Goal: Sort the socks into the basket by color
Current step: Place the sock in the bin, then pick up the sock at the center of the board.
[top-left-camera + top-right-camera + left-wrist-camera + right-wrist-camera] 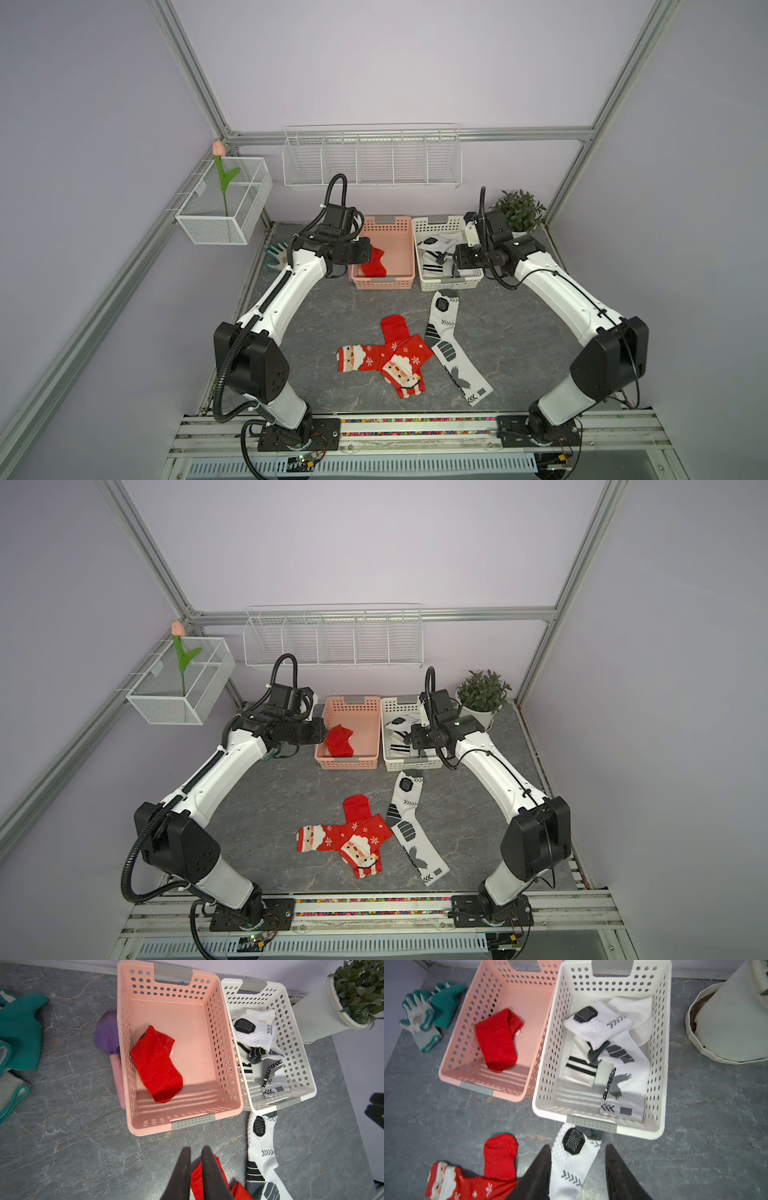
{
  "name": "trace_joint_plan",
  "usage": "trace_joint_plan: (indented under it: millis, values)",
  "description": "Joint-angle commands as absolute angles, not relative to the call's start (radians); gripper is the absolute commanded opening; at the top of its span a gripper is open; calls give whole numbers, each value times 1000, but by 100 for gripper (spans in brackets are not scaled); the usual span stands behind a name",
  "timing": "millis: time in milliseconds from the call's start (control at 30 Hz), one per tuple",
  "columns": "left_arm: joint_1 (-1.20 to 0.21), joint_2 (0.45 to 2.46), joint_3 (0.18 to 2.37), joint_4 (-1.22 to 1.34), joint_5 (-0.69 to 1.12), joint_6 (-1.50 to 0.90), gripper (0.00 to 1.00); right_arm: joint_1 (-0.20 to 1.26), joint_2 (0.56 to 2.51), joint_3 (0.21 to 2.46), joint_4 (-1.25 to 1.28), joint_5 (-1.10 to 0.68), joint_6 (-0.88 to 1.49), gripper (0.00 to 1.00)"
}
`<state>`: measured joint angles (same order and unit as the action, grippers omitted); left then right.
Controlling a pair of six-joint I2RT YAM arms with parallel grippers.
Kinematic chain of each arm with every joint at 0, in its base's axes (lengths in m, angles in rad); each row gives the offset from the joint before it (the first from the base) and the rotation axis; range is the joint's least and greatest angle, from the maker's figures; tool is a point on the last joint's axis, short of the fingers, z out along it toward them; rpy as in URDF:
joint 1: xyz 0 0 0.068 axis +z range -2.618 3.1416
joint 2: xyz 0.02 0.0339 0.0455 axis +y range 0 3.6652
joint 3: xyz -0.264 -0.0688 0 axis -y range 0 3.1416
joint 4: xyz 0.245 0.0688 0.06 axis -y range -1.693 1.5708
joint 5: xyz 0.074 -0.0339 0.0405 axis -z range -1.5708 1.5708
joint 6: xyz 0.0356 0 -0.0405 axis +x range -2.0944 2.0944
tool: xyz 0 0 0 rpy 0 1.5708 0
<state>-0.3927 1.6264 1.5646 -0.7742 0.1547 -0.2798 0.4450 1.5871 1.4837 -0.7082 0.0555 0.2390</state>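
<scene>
I am looking down at a grey marbled tabletop (332, 307) inside a lilac-walled frame. At the far side, a pink basket (383, 280) and a white basket (428, 282) are sitting side by side, touching. One plain red sock (374, 266) is lying in the pink basket, partly hidden in the top left view by the left arm's wrist. A heap of white socks (612, 1053) is filling the white basket; I cannot count them. Near me, red Santa socks (395, 361) are lying overlapped on the table. I am seeing two Santa faces, but cannot tell how many socks there are. Just to their right, a long white sock (446, 345) is stretching toward the white basket, its far end meeting the near wall, perhaps tucked under.

The left gripper (196, 1149) is hanging near the pink basket's near-left corner with its jaws almost together, nothing between them. The right gripper (578, 1146) is hovering over the white basket's near edge, jaws apart and empty.

Teal gloves (18, 1032) are lying far left, cut off by the frame. A purple trowel (107, 1032) is peeking out from behind the pink basket.
</scene>
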Motion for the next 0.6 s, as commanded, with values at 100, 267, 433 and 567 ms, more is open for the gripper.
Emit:
trace_joint_plan:
  millis: [100,267,433,567]
  values:
    - [-387,1601,1548,-761,155,-292,16,513,1426,1372,-845,124,253,47]
    - [-387,1604,1547,-762,159,-294,16,562,1293,1274,-895,144,313,48]
    - [-387,1600,1544,-758,162,-296,16,602,1210,1197,-984,170,368,50]
    - [-387,1594,1543,-758,160,-296,16,647,1158,1147,-1019,179,423,50]
